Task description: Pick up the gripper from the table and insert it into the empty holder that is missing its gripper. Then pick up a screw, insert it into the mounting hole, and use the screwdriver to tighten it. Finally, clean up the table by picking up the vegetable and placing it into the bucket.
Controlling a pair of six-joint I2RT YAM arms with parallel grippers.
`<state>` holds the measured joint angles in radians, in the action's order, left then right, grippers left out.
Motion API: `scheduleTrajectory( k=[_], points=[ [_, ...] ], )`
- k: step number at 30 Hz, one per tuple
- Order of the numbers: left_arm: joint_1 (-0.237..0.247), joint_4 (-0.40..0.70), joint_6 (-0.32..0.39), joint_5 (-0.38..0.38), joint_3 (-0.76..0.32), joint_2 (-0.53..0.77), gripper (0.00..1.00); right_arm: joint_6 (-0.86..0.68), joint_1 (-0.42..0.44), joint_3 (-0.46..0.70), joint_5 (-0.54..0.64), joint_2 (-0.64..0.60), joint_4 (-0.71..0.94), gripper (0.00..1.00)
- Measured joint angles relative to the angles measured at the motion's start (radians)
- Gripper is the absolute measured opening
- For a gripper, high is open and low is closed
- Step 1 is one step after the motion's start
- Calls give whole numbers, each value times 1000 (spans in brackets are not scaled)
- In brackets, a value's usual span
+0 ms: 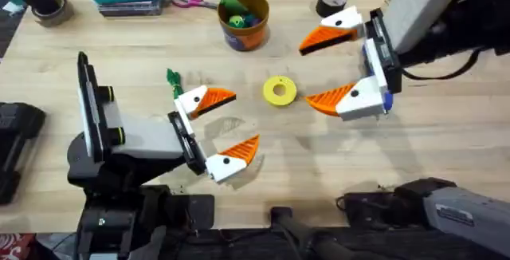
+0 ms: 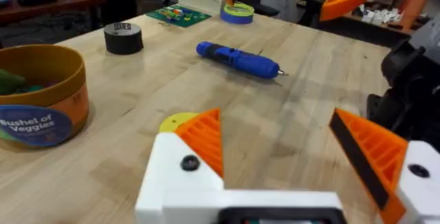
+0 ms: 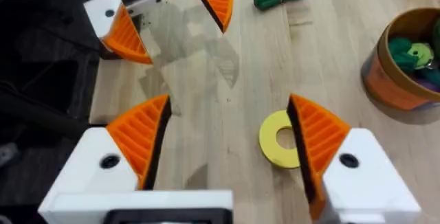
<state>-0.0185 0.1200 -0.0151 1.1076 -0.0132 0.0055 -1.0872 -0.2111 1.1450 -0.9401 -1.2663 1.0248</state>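
Vegetable [image 1: 173, 79] lies on the table [image 1: 446, 148], just beside the left gripper [image 1: 227, 124]. Bucket [image 1: 244, 21] sits farther back. Both the left gripper and the right gripper [image 1: 327, 68] have their fingers spread wide, holding nothing.

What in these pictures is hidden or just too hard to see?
- Screw: too small to find in any view.
- Blue screwdriver: in the overhead view the right gripper covers nearly all of it.
- Bucket: cut by the right wrist view's edge.
- Yellow disc: partly behind the right gripper's finger.
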Motion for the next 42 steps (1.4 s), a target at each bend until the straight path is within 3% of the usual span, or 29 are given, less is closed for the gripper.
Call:
scheduleTrajectory(
  k=[26,27,32,34,38,42],
  points=[
    [0,0,0,0,0,0,941,-44,0,0,34,0,-5,997],
    [0,0,-2,0,0,0,858,-44,0,0,34,0,-5,998],
    [0,0,0,0,0,0,82,-44,0,0,34,0,-5,997],
    [0,0,3,0,0,0,9,-44,0,0,34,0,-5,997],
    [0,0,4,0,0,0,8,-27,0,0,45,0,-21,998],
    [0,0,3,0,0,0,7,146,0,0,143,0,-100,997]
  ],
)
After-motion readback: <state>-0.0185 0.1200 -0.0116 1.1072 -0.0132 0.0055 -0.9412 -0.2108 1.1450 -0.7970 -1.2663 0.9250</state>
